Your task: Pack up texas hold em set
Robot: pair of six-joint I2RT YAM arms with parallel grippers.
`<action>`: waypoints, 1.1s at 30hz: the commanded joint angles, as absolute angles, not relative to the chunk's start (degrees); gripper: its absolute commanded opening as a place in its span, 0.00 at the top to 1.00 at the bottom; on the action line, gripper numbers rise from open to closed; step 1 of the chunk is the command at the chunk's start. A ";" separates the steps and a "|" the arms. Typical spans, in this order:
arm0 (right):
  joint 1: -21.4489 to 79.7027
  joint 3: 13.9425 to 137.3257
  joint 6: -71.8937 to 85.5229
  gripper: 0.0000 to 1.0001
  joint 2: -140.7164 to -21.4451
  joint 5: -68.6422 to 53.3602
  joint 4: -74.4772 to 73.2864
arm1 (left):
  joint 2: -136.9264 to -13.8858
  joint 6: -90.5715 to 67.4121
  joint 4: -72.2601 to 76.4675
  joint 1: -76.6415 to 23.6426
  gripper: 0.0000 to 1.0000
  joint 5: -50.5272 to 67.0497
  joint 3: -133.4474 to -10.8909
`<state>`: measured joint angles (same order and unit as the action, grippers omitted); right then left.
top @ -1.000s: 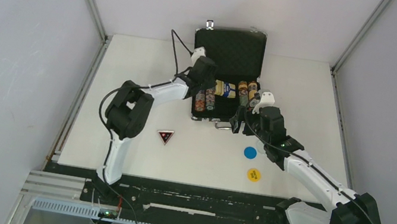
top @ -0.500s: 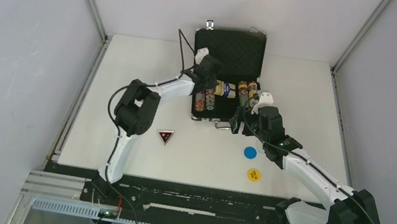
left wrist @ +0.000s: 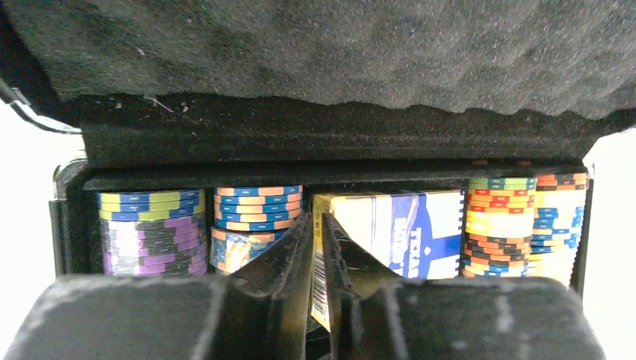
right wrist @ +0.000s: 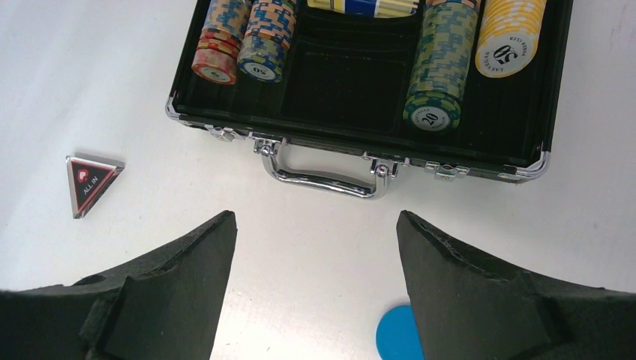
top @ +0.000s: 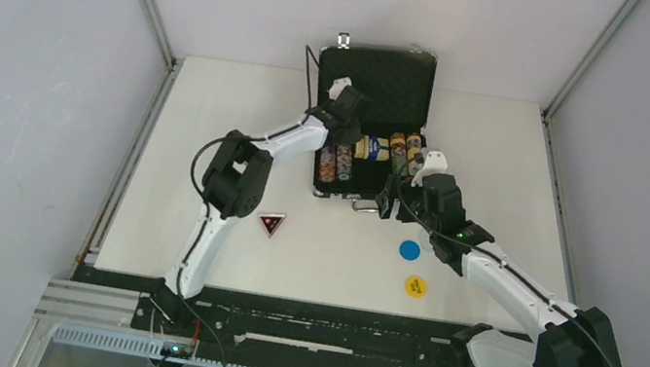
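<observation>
White tabletop (top: 212, 126), briefcase (top: 377, 76) open at its far side. Left gripper (left wrist: 319, 232), pinched nearly closed, noses the card deck (left wrist: 397, 232) inside; I'd seat it slowly, squarely. Right gripper (right wrist: 315, 225) hangs spread wide.

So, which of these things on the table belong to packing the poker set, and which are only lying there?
Belong to the job: briefcase, poker chips, card deck, red triangular token, blue token, yellow token.
Not part of it: only fixtures, the table and the side walls.
</observation>
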<state>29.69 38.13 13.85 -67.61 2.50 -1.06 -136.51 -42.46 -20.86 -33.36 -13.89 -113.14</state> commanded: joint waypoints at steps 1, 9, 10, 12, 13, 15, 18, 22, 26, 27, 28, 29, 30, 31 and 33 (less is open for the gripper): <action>29.37 38.15 14.66 0.14 -67.67 2.61 1.45 | -135.23 -42.46 -17.85 -36.04 0.69 -10.05 -113.29; 29.36 38.14 15.07 0.15 -67.98 1.69 1.85 | -124.22 -36.59 -13.29 -36.04 0.26 -16.79 -103.70; 29.36 38.17 15.10 0.15 -67.94 1.72 1.83 | -123.31 -35.74 -13.27 -36.04 0.26 -17.19 -103.48; 29.37 38.14 15.21 0.15 -67.88 2.01 1.76 | -121.53 -34.64 -12.85 -36.04 0.27 -18.03 -102.30; 29.40 38.14 15.35 0.16 -67.86 2.16 1.76 | -120.36 -34.43 -12.12 -36.04 0.28 -18.44 -101.28; 29.36 38.21 15.66 0.33 -68.00 1.95 1.91 | -117.16 -34.28 -8.88 -36.04 0.29 -18.77 -97.13; 29.36 38.14 16.33 0.71 -68.56 0.84 2.76 | -111.93 -34.76 -3.71 -36.01 0.29 -19.24 -90.49; 29.36 41.29 16.20 1.00 -71.78 -1.44 3.41 | -105.25 -35.02 -0.32 -35.97 0.29 -21.21 -83.27; 29.41 48.09 16.32 0.98 -76.99 -2.87 1.92 | -97.99 -34.76 3.16 -35.55 0.30 -22.81 -75.22; 29.46 49.23 16.41 0.96 -78.00 -2.91 2.23 | -96.46 -34.61 4.41 -35.26 0.30 -22.85 -73.05; 29.45 50.44 16.56 0.95 -79.07 -2.76 3.03 | -95.02 -34.41 5.04 -34.98 0.29 -22.92 -71.47; 29.43 51.81 16.61 0.94 -80.52 -2.61 3.96 | -93.87 -34.48 5.06 -34.50 0.29 -23.13 -69.95; 29.41 54.00 16.72 0.94 -82.54 -2.60 4.19 | -92.85 -34.81 4.95 -34.01 0.30 -23.19 -68.53; 29.36 58.44 16.77 0.97 -85.90 -2.63 3.36 | -91.82 -35.33 4.92 -33.52 0.30 -23.04 -67.06; 29.37 66.05 16.21 1.00 -92.04 -3.09 1.81 | -89.76 -36.60 5.55 -32.62 0.30 -22.51 -63.40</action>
<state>29.61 53.65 15.99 -83.92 -2.04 -0.16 -94.37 -35.97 1.96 -34.54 -21.34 -69.30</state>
